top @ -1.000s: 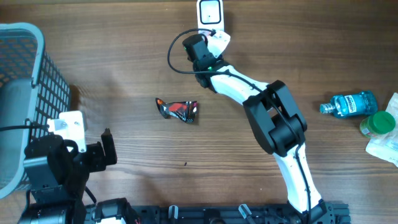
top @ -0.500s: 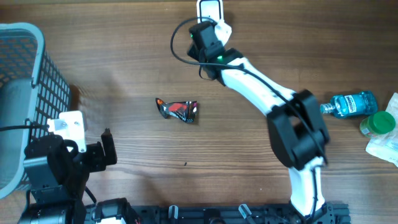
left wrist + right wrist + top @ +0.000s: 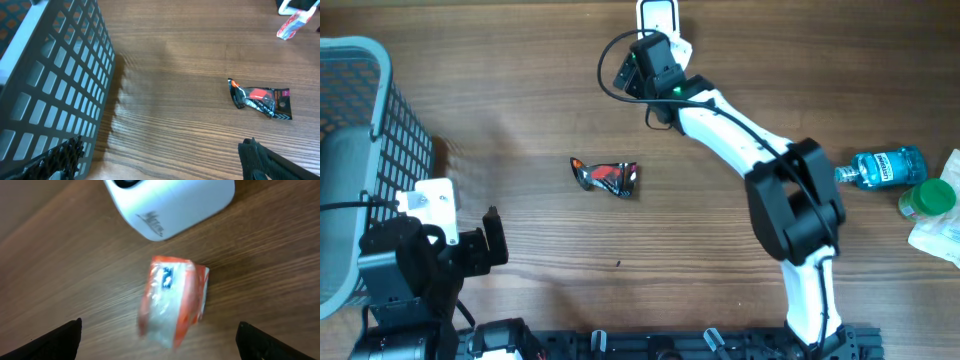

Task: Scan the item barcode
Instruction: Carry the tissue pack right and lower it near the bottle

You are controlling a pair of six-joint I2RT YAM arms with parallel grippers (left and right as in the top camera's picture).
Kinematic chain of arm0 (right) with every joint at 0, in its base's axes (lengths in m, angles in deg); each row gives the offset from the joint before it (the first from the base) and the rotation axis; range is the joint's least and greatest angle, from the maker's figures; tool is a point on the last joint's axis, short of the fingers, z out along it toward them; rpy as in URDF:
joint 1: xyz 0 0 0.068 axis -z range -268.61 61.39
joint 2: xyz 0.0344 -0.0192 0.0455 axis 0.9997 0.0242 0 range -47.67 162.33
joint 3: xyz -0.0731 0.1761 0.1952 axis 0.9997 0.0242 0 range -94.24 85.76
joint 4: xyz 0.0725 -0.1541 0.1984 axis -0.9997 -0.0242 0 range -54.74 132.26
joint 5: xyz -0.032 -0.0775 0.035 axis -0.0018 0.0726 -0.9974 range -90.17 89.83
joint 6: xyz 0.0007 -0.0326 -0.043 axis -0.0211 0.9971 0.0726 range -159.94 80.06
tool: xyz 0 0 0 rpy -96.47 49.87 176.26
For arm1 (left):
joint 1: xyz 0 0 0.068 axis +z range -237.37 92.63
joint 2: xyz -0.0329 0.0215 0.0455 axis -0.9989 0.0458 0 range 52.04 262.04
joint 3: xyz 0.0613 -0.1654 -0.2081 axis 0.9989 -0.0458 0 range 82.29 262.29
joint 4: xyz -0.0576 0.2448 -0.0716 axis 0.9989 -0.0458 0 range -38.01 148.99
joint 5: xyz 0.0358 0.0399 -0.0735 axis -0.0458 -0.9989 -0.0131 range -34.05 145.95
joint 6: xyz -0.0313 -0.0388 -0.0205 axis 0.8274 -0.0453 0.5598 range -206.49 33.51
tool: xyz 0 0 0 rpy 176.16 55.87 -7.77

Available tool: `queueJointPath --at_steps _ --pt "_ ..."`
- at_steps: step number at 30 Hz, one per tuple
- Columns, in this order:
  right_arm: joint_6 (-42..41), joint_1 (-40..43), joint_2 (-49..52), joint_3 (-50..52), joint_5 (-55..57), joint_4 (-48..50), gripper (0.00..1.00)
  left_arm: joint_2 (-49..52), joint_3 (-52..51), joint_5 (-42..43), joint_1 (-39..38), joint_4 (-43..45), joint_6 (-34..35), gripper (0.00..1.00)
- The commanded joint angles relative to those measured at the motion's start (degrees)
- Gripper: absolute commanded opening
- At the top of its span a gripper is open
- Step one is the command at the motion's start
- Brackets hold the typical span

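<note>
The right gripper (image 3: 160, 349) has its jaws spread wide and holds nothing. The orange-and-white packet (image 3: 172, 300), somewhat blurred, appears to lie loose on the table (image 3: 70, 280) directly beneath it, between the fingertips and touching neither. It looks like a light, soft, crinkly sachet with a slick film skin, so I would pinch it gently across its narrow width near one sealed end, leaving the small dark printed patch uncovered. Just beyond the gripper stands the white scanner (image 3: 172, 202), near the packet's far end, while the left gripper (image 3: 160, 165), also wide open and empty, hangs well away.
</note>
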Motion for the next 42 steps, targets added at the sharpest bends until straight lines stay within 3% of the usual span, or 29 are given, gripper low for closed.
queueJointPath --at_steps 1,3,7,13,16,18,22,26,30,35,37,39,42 --pt "-1.8 -0.1 3.0 -0.2 2.9 2.3 0.97 -0.1 0.0 -0.8 -0.3 0.2 -0.9 1.00" --pt "-2.0 -0.1 3.1 -0.2 6.2 2.7 0.88 -0.1 0.0 -0.7 -0.3 0.2 -0.9 1.00" --pt "-1.6 -0.1 4.1 -0.2 7.0 4.6 0.60 -0.1 0.0 -0.8 -0.3 0.2 -0.9 1.00" --pt "-1.8 -0.1 6.9 -0.2 6.5 5.0 0.57 -0.1 0.0 -0.7 -0.3 0.2 -0.9 1.00" --pt "-1.9 -0.1 7.1 -0.2 6.5 5.0 0.33 -0.1 0.0 -0.7 -0.4 0.2 -0.9 1.00" --pt "-2.0 -0.1 7.1 -0.2 5.1 5.0 0.24 -0.1 0.0 -0.8 -0.4 0.2 -0.9 1.00" --pt "-3.7 -0.1 5.3 -0.3 -3.6 4.9 0.18 -0.1 0.0 -0.7 -0.3 0.2 -0.9 1.00" --pt "-16.2 2.9 -1.7 -0.3 -19.0 4.9 0.16 -0.1 0.0 -0.8 -0.3 0.2 -0.9 1.00" --pt "-36.8 10.0 -3.1 -0.3 -36.2 12.0 0.15 -0.1 0.0 -0.8 -0.3 0.2 -0.9 1.00" --pt "-56.4 13.4 -0.7 -0.3 -35.0 22.5 0.14 -0.1 0.0 -0.7 -0.3 0.2 -0.9 1.00" --pt "-65.4 13.4 2.4 -0.3 -36.5 32.3 0.13 -0.1 0.0 -0.7 -0.4 0.2 -0.9 1.00" --pt "-67.6 13.4 5.7 -0.8 -36.2 41.1 0.09 -0.1 0.0 -0.8 -0.3 0.2 -0.9 1.00" --pt "-67.6 13.4 8.7 -3.2 -33.9 39.3 0.06 -0.1 0.0 -0.7 -0.3 0.2 -0.9 1.00"
